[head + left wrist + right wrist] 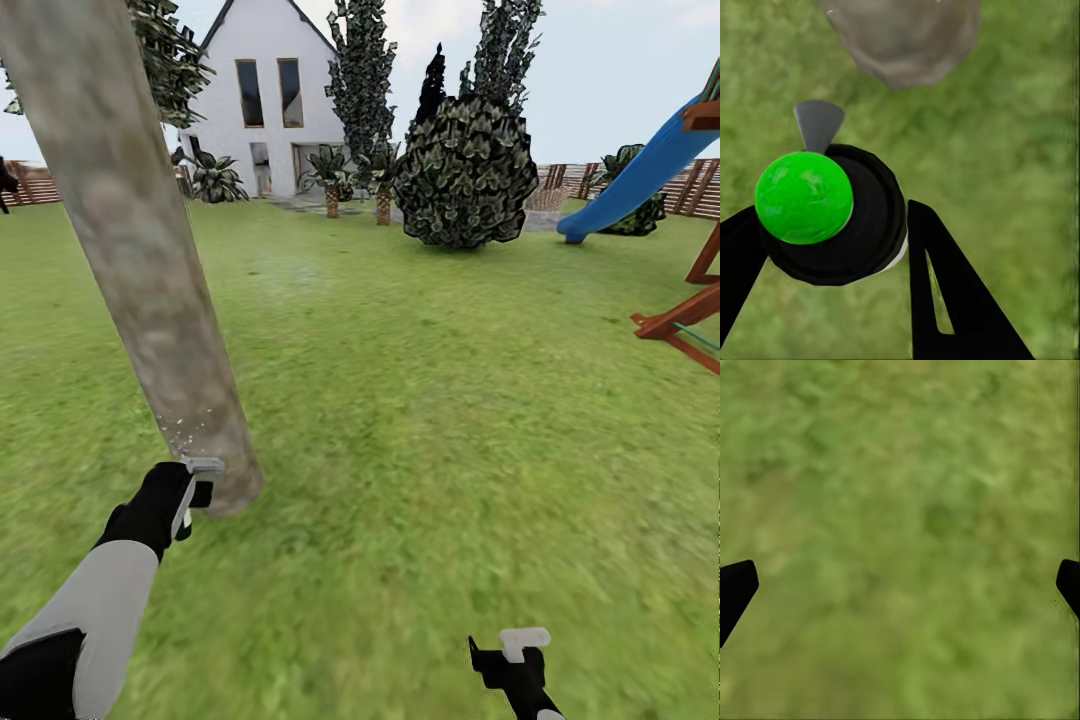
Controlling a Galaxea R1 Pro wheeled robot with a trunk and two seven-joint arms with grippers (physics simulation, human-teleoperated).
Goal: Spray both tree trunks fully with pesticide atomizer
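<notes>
The tree trunk [130,250] stands at left on the lawn [450,420] — the left gripper [195,490] just before its base. A bush [465,170] and house [265,95] lie behind; the slide [640,175] at right.

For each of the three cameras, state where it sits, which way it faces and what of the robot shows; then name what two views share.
Head view: on the head, facing forward and down over the lawn toward the tree trunk and house; both arms show.
Left wrist view: near the left gripper, facing down along its fingers clasping the pesticide atomizer.
Right wrist view: near the right gripper, facing down at grass; fingertips spread.
Shared: head and left wrist views both show the trunk.
</notes>
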